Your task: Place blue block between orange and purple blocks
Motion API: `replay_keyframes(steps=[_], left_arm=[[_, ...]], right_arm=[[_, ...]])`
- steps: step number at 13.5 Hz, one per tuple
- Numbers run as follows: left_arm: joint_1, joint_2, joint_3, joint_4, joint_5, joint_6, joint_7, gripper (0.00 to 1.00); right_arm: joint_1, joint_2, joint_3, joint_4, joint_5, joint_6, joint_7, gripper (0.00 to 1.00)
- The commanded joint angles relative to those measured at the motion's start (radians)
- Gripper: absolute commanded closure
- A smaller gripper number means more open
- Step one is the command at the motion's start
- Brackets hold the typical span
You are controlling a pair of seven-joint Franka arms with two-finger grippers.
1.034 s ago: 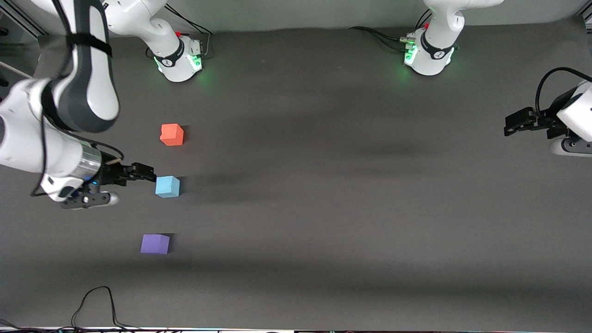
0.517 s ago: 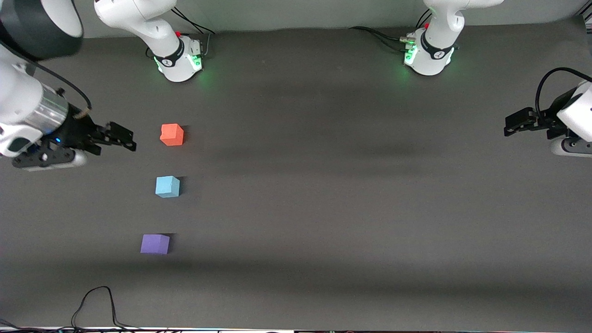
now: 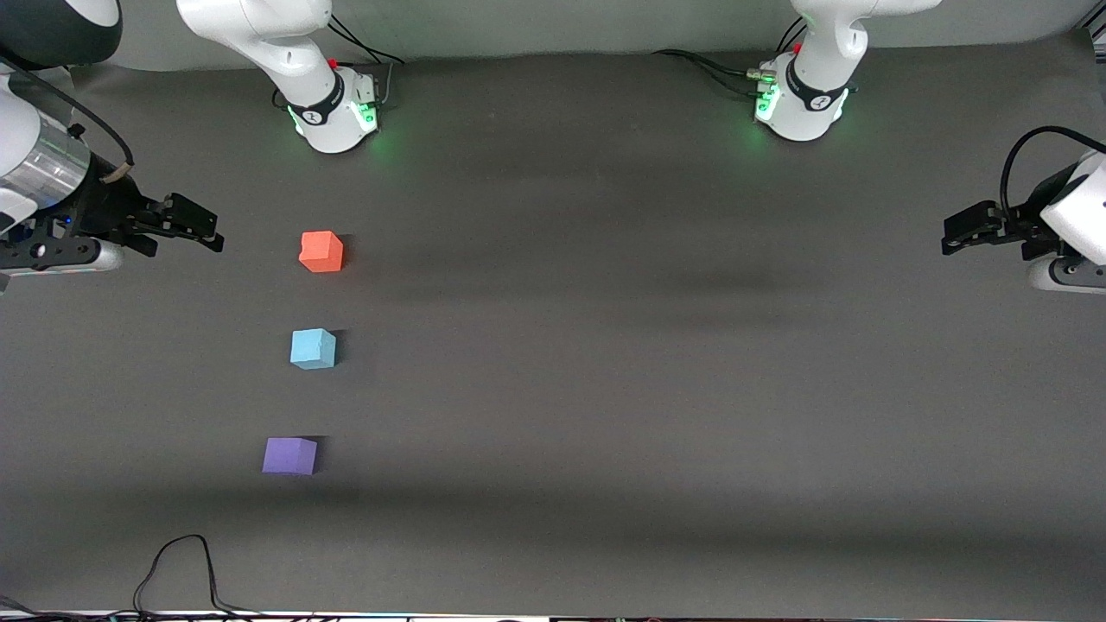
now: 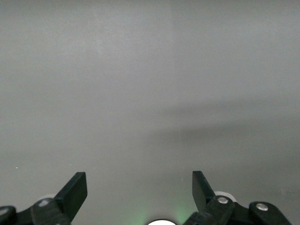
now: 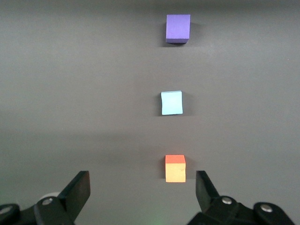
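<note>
The light blue block (image 3: 313, 349) sits on the dark table between the orange block (image 3: 321, 251), which is farther from the front camera, and the purple block (image 3: 289, 456), which is nearer. All three stand in a rough line, apart from each other. The right wrist view shows the same line: orange block (image 5: 175, 168), blue block (image 5: 171, 102), purple block (image 5: 178, 28). My right gripper (image 3: 207, 233) is open and empty, up in the air beside the orange block toward the right arm's end of the table; it also shows in its wrist view (image 5: 143, 185). My left gripper (image 3: 950, 238) is open and empty, waiting at its own end (image 4: 139, 185).
A black cable (image 3: 177, 570) loops on the table near the front edge, nearer the front camera than the purple block. The two arm bases (image 3: 333, 108) (image 3: 802, 104) stand along the table's back edge.
My right gripper has drawn away, from beside the blue block to a spot beside the orange block near the table's end. The blocks and the left arm have not moved.
</note>
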Motion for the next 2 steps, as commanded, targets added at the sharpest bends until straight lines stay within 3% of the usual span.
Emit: replay_keyframes(steps=[1,2], left_arm=[[-0.002,-0.014,0.004,-0.019,-0.001,0.021,-0.006,0.00],[-0.004,-0.014,0.002,-0.019,-0.001,0.021,-0.006,0.00]], right_arm=[[-0.011,-0.016,0.013,-0.022,-0.025,0.011,0.010,0.00],[-0.013,-0.013,0.011,-0.025,-0.025,0.010,0.010,0.00]])
